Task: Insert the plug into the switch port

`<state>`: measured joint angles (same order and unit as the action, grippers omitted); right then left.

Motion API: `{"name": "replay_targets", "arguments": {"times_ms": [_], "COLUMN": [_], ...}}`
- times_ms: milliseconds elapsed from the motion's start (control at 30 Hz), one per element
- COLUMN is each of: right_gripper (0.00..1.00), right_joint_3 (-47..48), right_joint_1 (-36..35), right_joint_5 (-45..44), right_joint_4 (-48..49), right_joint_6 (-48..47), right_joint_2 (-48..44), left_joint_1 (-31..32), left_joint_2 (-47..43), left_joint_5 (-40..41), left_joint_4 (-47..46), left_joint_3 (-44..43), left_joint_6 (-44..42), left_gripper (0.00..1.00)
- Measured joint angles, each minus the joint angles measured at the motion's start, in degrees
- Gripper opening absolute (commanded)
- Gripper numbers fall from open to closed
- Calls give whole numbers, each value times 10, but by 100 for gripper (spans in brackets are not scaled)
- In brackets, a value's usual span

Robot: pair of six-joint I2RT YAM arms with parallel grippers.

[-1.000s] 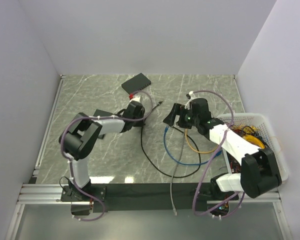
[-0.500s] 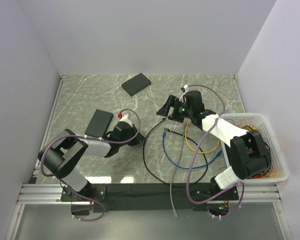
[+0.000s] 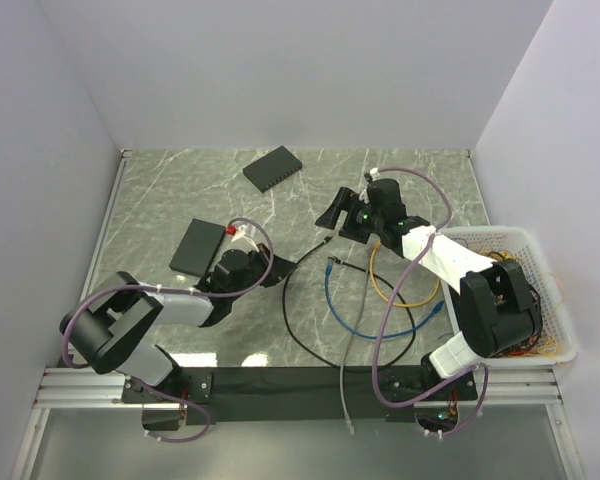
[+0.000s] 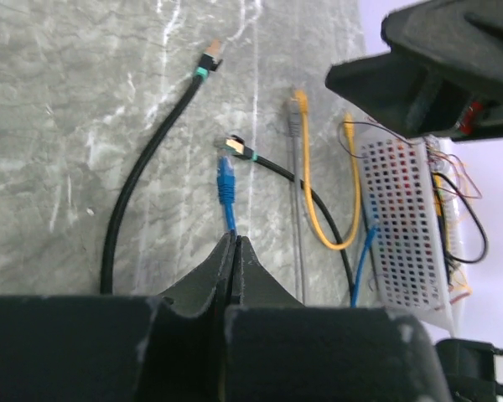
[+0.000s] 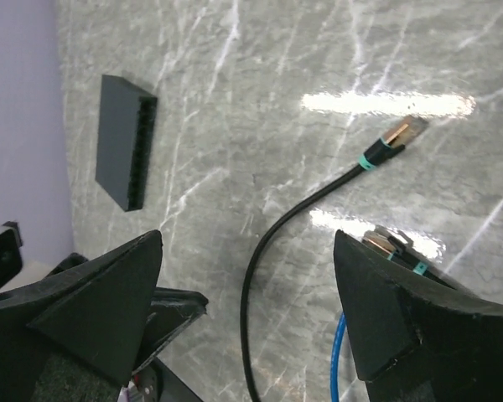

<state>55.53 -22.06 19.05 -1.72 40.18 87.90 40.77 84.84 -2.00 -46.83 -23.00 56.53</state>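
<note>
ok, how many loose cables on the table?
4: black cable, blue cable, orange-yellow cable, grey cable, all lying right of centre. More tangled in the basket, uncountable.

The overhead camera is looking down from behind my bases onto the grey marbled table (image 3: 180, 190); my wrist cameras are skimming low, facing each other, both catching the black cable (image 4: 147, 167).

each arm is built of rounded black joint housings joined by white tube links: the left arm (image 3: 180, 300) and the right arm (image 3: 448, 265) alike. a thin mauve cable (image 3: 380, 330) runs along each in loose loops, pinned by white ties (image 3: 377, 172). small green lights (image 3: 365, 213) glow on the right wrist, and a red spot (image 3: 230, 230) shows at the left one. the left gripper (image 4: 233, 243) and the right gripper (image 5: 247, 239) have matt black, wedge-shaped fingers with a grainy, dusty surface.
</note>
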Motion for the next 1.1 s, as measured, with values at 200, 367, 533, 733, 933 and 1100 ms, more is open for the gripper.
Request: {"name": "replay_targets", "arguments": {"times_ms": [200,367,533,733,933,1100], "right_gripper": [89,91,94,95,96,96], "right_joint_3": [0,0,0,0,0,0], "right_joint_1": [-2,-3,-2,5,9,13], "right_joint_5": [-44,-94,-141,-165,-164,-161], "right_joint_4": [-33,-69,-94,-110,-113,-114], "right_joint_6": [-11,-42,-73,-92,-96,-96], "right_joint_2": [0,-7,-38,-73,-82,-82], "left_joint_1": [1,2,2,2,3,15], "left_joint_2": [26,93,158,228,242,255], "left_joint_5": [26,36,43,65,78,81], "left_joint_4": [87,156,217,296,332,338], "left_joint_3": [-81,-205,-286,-359,-368,-372], "left_joint_6": [-49,-126,-196,-256,-289,-307], "left_gripper": [32,41,41,41,41,41]}}
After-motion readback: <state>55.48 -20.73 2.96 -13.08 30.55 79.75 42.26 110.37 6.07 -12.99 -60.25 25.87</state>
